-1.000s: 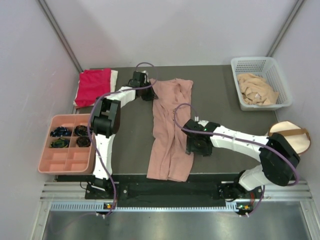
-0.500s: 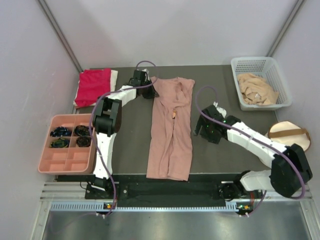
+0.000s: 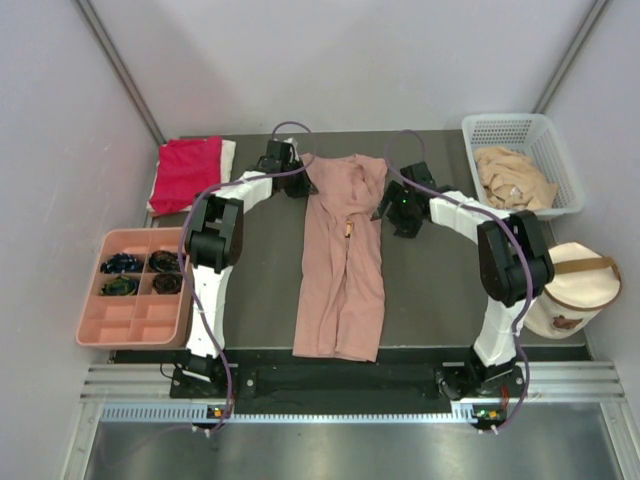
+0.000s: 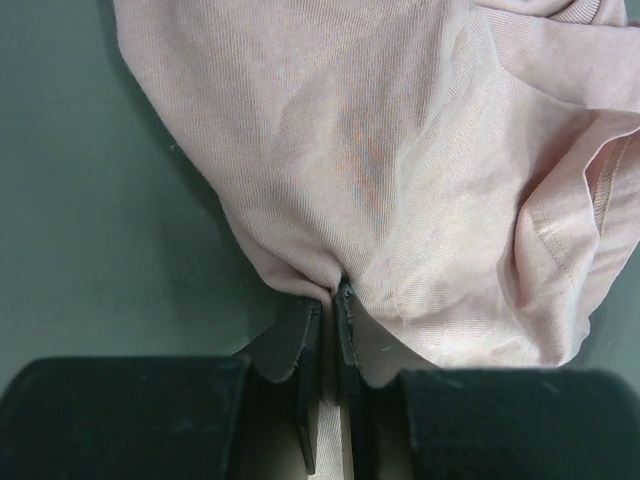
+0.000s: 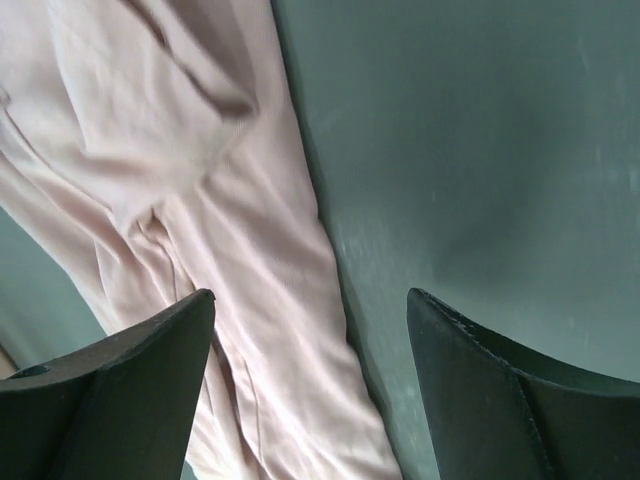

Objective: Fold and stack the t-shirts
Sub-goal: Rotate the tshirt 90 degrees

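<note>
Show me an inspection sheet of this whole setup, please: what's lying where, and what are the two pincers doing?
Surface: dark table, no spills seen.
Job's things: pink t-shirt folded into a long strip at the centre; red shirt on a white shirt at the far left corner; tan shirt crumpled in the white basket.
Clutter: pink tray with dark items in four compartments; cream bag at the right edge.
Grippers: left pincer shut on the pink t-shirt's far left corner; right pincer open, holding nothing, by its far right edge.
Cables: purple cables loop above both arms, clear of the cloth.
Surroundings: pale walls; nothing else seen.
</note>
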`<state>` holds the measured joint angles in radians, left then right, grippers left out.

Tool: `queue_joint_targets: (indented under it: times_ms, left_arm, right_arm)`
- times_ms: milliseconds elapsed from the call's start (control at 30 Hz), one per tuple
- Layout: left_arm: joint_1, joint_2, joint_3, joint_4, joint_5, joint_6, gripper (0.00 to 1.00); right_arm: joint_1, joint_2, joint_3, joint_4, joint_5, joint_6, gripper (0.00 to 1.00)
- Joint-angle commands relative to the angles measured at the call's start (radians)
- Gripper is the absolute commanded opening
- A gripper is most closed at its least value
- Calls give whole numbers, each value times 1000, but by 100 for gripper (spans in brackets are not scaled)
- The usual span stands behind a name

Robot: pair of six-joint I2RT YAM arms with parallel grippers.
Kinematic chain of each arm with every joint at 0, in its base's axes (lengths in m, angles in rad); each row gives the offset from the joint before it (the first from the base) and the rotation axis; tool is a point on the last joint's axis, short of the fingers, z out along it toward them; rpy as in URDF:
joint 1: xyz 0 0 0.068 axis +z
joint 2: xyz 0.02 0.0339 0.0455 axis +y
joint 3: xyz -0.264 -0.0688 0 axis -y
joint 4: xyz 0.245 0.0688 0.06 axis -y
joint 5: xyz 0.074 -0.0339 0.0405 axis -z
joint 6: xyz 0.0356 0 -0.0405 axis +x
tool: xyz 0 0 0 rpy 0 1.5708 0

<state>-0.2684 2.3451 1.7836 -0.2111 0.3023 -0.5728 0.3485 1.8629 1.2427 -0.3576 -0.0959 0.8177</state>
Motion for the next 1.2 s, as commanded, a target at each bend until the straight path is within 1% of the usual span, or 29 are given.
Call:
queue_joint_targets:
  times_ms: [0, 167, 367, 467, 500, 567, 600, 667, 700, 800, 1000, 1167]
  left_arm:
    - [6, 23, -49, -54, -42, 19, 13]
    - [6, 19, -59, -45, -35, 7, 13]
    - [6, 19, -67, -42, -28, -2, 13]
    - [6, 20, -70, -36, -22, -7, 13]
    - [6, 22, -72, -36, -20, -9, 13]
    - [6, 25, -72, -31, -15, -12, 13]
    - [6, 28, -70, -30, -15, -13, 13]
    - [6, 28, -72, -28, -11, -18, 12]
    - [6, 29, -72, -27, -6, -19, 12]
    - [6, 29, -78, -22, -2, -22, 12]
    - [6, 36, -95, 7, 8, -39, 12]
    - [6, 80, -6, -19, 3, -42, 11]
  right_arm:
    - [-32, 61, 102, 42, -54, -28, 77]
    - [-65, 166, 193, 25, -76, -48, 77]
    - [-88, 263, 339, -14, -102, -64, 77]
    - [-94, 309, 392, -24, -119, -71, 70]
    - [-95, 323, 414, -27, -123, -72, 62]
    - [-98, 349, 431, -29, -134, -75, 49]
    - [-98, 357, 445, -29, -137, -77, 40]
    - [-100, 383, 458, -27, -149, -78, 30]
    - [-98, 389, 472, -27, -154, -78, 20]
    - [-100, 426, 503, -32, -166, -78, 0]
    - [-112, 459, 555, -34, -166, -89, 0]
    - [-135, 508, 668, -90, -166, -112, 0]
